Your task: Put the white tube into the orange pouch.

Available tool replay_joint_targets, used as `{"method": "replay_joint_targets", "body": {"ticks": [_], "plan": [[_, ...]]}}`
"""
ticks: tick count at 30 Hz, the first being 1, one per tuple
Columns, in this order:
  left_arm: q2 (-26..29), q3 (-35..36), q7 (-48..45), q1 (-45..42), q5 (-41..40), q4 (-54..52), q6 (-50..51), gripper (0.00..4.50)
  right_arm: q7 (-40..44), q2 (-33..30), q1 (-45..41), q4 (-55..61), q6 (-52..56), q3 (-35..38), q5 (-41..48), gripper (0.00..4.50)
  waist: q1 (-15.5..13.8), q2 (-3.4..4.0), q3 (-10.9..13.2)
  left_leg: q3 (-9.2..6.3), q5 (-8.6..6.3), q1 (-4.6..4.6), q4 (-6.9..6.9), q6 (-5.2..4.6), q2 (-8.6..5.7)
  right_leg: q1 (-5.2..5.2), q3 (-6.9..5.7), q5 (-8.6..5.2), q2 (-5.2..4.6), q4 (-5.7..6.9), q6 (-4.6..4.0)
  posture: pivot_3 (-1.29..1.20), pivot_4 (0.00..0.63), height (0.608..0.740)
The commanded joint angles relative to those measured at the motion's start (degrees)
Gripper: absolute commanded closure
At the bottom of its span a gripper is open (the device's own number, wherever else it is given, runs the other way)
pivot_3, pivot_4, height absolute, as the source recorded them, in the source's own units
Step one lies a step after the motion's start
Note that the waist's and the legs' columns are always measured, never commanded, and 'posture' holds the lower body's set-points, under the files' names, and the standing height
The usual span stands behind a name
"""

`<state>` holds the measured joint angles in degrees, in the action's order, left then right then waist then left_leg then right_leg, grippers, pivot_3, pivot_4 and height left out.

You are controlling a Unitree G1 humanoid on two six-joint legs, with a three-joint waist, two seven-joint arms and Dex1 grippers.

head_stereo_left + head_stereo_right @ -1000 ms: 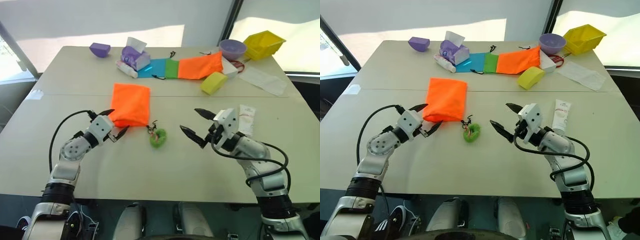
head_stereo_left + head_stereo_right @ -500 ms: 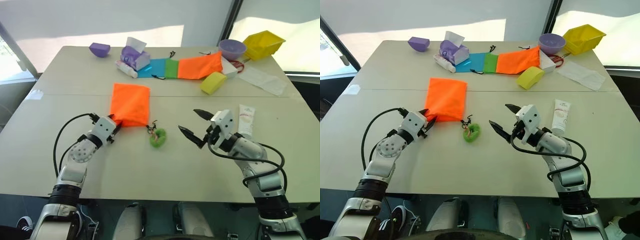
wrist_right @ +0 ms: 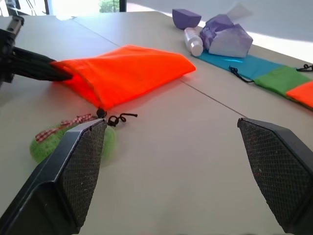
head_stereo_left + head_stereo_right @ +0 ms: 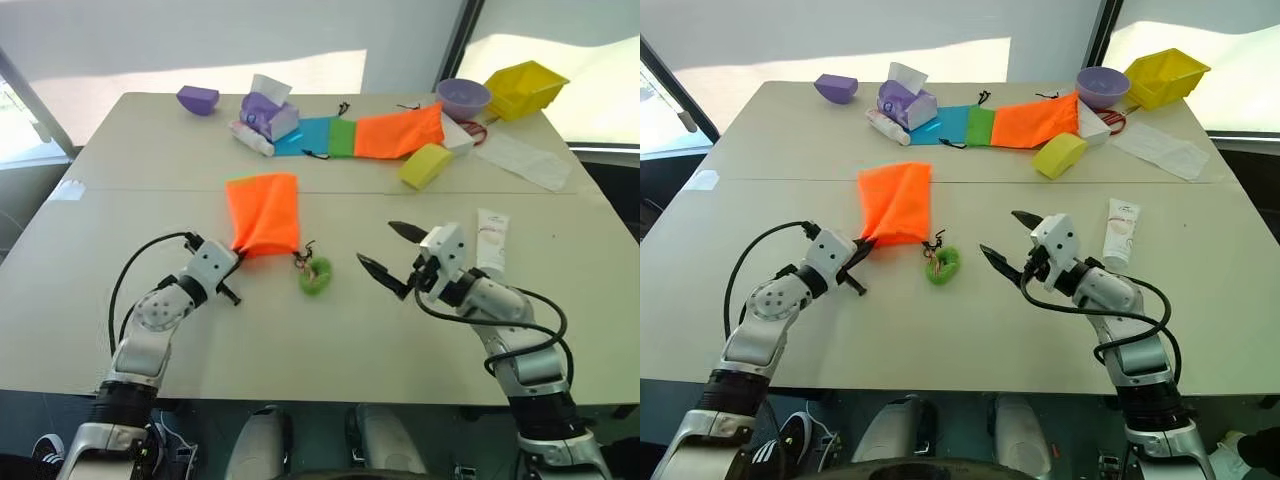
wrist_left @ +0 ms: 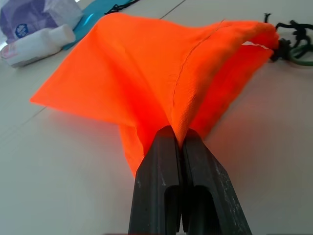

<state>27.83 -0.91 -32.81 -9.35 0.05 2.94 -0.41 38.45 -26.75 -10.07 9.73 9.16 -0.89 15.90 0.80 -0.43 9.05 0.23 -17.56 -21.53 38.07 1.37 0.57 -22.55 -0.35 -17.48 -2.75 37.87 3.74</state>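
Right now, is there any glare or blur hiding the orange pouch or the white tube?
Left eye view: bright window glare stays behind the table; orange pouch and white tube read clearly. Left wrist view: the shut fingers are sharp, background softer.

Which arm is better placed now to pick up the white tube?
Right. The right gripper is open and empty, near the white tube; the left gripper is shut on the orange pouch.

No lettering can be read; the white tube (image 4: 1120, 230) carries only faint, illegible print
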Motion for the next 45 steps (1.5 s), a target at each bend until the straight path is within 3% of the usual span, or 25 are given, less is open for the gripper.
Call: {"method": "replay_joint_targets", "body": {"ticks": [1, 12, 18, 25, 27, 30, 34, 38, 43, 45], "plan": [[1.59, 0.71, -1.24, 2.7, -1.38, -8.37, 2.78, 4.48, 0.96, -2.0, -0.23, 0.14, -1.7, 2.97, 0.23, 0.02, -0.02, 0.03, 0.04, 0.0, 0.0, 0.0, 0.0, 0.0, 0.01, 0.0, 0.0, 0.0, 0.0, 0.0, 0.0, 0.0, 0.15, 0.74], [3.3, 1.73, -0.73, 9.24, -2.07, -18.63, 8.2, 4.48, -1.47, -3.61, 3.33, 3.96, 3.7, 7.8, 2.74, 0.02, -0.12, 0.08, 0.12, 0.0, 0.0, -0.03, -0.05, 0.0, 0.02, 0.01, 0.01, -0.01, -0.02, -0.09, -0.02, 0.0, 0.15, 0.74], [2.8, 2.05, 1.8, 8.33, -0.67, -16.53, 6.11, 4.48, -19.22, -0.13, 3.8, 10.76, 18.82, 15.32, 0.44, 0.02, -0.16, 0.07, 0.12, 0.0, 0.0, -0.05, -0.06, 0.0, 0.03, -0.01, 0.01, -0.01, -0.02, -0.08, -0.03, 0.0, 0.15, 0.74], [1.92, 1.63, 2.87, 8.11, -0.63, -13.63, 3.64, 4.48, -27.47, -1.95, 11.12, 25.15, 34.25, 21.18, -2.37, 0.02, -0.22, 0.09, 0.11, 0.0, 0.0, -0.74, -0.03, 0.0, 0.01, -0.63, 0.0, 0.01, -0.02, -0.08, 0.01, 0.0, 0.15, 0.74], [1.4, 1.11, 3.09, 8.01, -0.35, -12.48, 2.84, 4.48, -31.55, 0.44, 8.89, 26.6, 43.75, 23.49, -1.42, 0.02, 0.12, 0.09, 0.11, 0.0, 0.01, -0.77, 0.01, 0.0, 0.01, -0.67, 0.0, 0.01, -0.01, -0.04, 0.02, 0.0, 0.15, 0.74], [0.82, 0.31, 2.94, 7.8, -0.26, -11.72, 2.14, 4.48, -32.4, 0.55, 4.55, 27.69, 51.48, 22.62, -0.68, 0.02, 0.11, 0.09, 0.12, 0.0, 0.01, -0.7, 0.04, 0.0, 0.0, -0.67, 0.0, 0.01, 0.0, 0.11, 0.02, 0.0, 0.15, 0.74], [0.79, -0.04, 3.01, 7.62, -0.08, -11.31, 1.89, 4.48, -34.41, 4.01, -5.22, 25.63, 66.13, 27.25, 1.72, 0.02, 0.04, 0.11, 0.12, 0.0, 0.1, -0.65, 0.05, -0.15, 0.0, -0.68, 0.0, 0.02, 0.03, 0.23, -0.02, 0.0, 0.15, 0.74], [0.8, -0.05, 3.01, 7.48, -0.29, -11.26, 1.93, 4.48, -34.01, 1.07, -10.49, 22.34, 74.52, 27.44, 0.68, 0.02, -0.26, 0.1, 0.12, 0.0, 0.12, -0.72, 0.05, -0.16, -0.03, -0.67, -0.01, 0.03, 0.01, 0.15, -0.03, 0.0, 0.15, 0.74], [0.54, -0.17, 3.18, 7.7, -0.45, -11.94, 2.14, 4.48, -33.39, -4.04, -12.23, 17.19, 76.27, 24.58, -1.1, 0.02, -0.1, 0.11, 0.12, 0.0, 0.11, -0.86, 0.05, -0.17, -0.06, -0.73, -0.01, 0.03, -0.01, 0.01, -0.02, 0.0, 0.15, 0.74], [0.42, -0.19, 3.36, 8.11, -0.41, -12.18, 2.1, 4.48, -32.94, -3.18, -13.13, 15.42, 78.12, 25.12, -0.84, 0.02, -0.01, 0.1, 0.12, 0.0, 0.11, -0.85, 0.04, -0.17, -0.05, -0.73, -0.01, 0.03, 0.01, 0.01, -0.02, 0.0, 0.15, 0.74]]}}
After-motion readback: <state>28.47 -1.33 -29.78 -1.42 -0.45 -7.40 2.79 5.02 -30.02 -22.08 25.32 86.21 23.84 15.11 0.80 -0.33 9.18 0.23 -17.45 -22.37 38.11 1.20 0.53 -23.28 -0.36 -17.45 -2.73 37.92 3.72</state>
